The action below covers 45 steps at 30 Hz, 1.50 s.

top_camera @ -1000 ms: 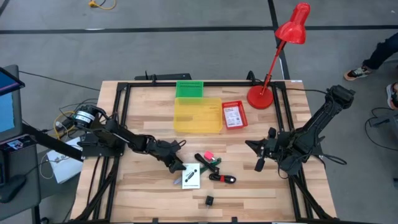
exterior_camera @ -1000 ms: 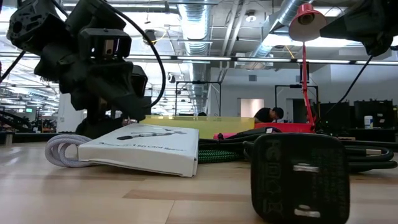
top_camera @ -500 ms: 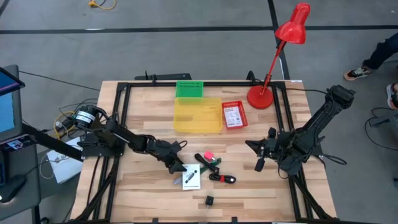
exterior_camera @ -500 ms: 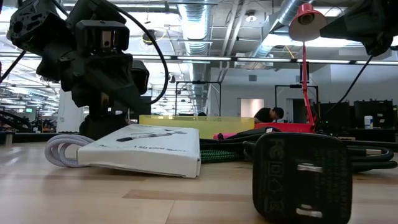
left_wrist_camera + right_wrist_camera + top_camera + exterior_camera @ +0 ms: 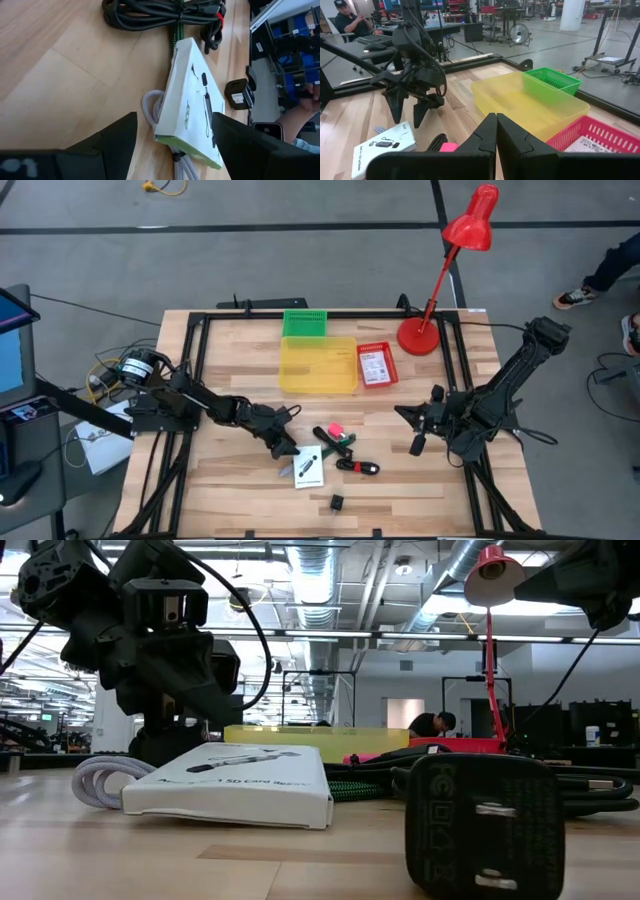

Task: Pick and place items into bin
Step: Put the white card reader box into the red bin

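Lay flat at lower centre of the high view: white carded package (image 5: 308,467), over a grey cable (image 5: 152,107). Straddled by left gripper (image 5: 285,451), fingers spread, lining up a grab. Parked mid-right, right gripper (image 5: 418,427), clenched.

Both arms were matte black and jointed, with black cables looped along the links. Each ended in two tapered, wedge-shaped jaws.

Cable bundle (image 5: 345,450) crowds the white box (image 5: 308,466) — bare table (image 5: 230,490) leftward.
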Each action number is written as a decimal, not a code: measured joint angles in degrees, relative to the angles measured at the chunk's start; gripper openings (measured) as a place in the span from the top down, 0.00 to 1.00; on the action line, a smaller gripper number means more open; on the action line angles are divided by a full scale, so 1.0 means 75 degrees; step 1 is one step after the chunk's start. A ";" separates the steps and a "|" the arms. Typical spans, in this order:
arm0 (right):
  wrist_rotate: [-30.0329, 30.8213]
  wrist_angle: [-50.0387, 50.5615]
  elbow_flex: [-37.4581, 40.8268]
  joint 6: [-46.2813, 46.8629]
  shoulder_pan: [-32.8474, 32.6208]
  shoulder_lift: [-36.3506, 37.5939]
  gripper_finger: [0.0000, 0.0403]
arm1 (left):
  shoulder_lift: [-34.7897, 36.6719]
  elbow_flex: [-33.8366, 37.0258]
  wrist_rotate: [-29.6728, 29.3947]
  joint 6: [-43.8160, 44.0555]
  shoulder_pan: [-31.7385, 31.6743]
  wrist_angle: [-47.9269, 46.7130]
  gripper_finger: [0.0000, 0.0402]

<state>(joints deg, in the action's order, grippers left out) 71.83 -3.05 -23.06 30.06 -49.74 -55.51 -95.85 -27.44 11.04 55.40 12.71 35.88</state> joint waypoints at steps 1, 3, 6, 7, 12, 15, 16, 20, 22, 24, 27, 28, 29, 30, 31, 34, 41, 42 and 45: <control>0.0000 0.0001 -0.0001 0.0000 0.0000 0.0000 1.00 | 0.0003 0.0000 0.0029 -0.0023 0.0000 0.0000 0.38; 0.0000 0.0000 0.0001 0.0000 0.0000 0.0000 1.00 | 0.0003 0.0000 0.0042 -0.0047 0.0000 -0.0021 0.38; 0.0000 0.0000 0.0001 0.0003 0.0000 0.0000 1.00 | -0.0068 -0.0003 0.0146 -0.0059 -0.0001 0.0004 0.38; 0.0000 0.0000 -0.0002 0.0003 0.0000 0.0000 1.00 | -0.0147 -0.0037 0.0204 -0.0055 -0.0003 0.0009 0.38; 0.0003 0.0003 0.0001 0.0006 0.0000 0.0000 1.00 | -0.0667 -0.0377 0.0475 -0.0080 -0.0023 0.0105 0.38; 0.0000 0.0003 0.0001 0.0015 0.0000 0.0000 1.00 | -0.0699 -0.0490 0.0612 -0.0164 -0.0095 -0.0004 0.38; 0.0000 0.0002 0.0000 0.0017 0.0000 0.0000 1.00 | -0.0699 -0.0495 0.0656 -0.0171 -0.0119 -0.0023 0.38; 0.0000 0.0003 0.0001 0.0009 0.0000 0.0000 1.00 | -0.0702 -0.0513 0.0745 -0.0178 -0.0131 -0.0163 0.40; 0.0000 0.0006 0.0001 0.0009 0.0000 0.0000 1.00 | -0.0702 -0.0513 0.0805 -0.0191 -0.0131 -0.0179 0.42; 0.0000 0.0006 0.0001 0.0009 0.0000 0.0000 1.00 | -0.0702 -0.0513 0.0845 -0.0202 -0.0134 -0.0189 0.44; 0.0000 0.0006 0.0001 0.0012 0.0000 0.0000 1.00 | -0.0705 -0.0513 0.0903 -0.0250 -0.0134 -0.0212 0.49; 0.0000 0.0006 0.0001 0.0012 0.0000 0.0000 1.00 | -0.0705 -0.0513 0.0910 -0.0251 -0.0134 -0.0211 0.51; 0.0000 0.0006 0.0001 0.0012 0.0000 0.0000 1.00 | -0.0708 -0.0513 0.0920 -0.0251 -0.0134 -0.0213 0.53; 0.0000 0.0006 0.0000 0.0015 0.0000 0.0000 1.00 | -0.0708 -0.0513 0.0926 -0.0254 -0.0134 -0.0213 0.55; 0.0000 0.0006 0.0001 0.0015 0.0000 0.0000 1.00 | -0.0708 -0.0513 0.0932 -0.0263 -0.0134 -0.0212 0.57; 0.0000 0.0006 -0.0002 0.0012 0.0000 0.0000 1.00 | -0.0711 -0.0513 0.0957 -0.0312 -0.0134 -0.0204 0.64; 0.0000 0.0006 0.0001 0.0015 0.0000 0.0000 1.00 | -0.0717 -0.0507 0.1069 -0.0465 -0.0099 -0.0189 0.83; 0.0000 0.0006 -0.0002 0.0034 0.0000 0.0000 1.00 | -0.0720 -0.0504 0.1111 -0.0488 -0.0099 -0.0179 0.85; 0.0000 0.0006 0.0001 0.0047 0.0000 0.0000 1.00 | -0.0720 -0.0499 0.1207 -0.0545 -0.0099 -0.0123 0.90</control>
<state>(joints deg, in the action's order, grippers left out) 71.83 -3.01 -23.05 30.41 -49.74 -55.51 -101.25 -31.18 20.10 51.31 11.97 34.96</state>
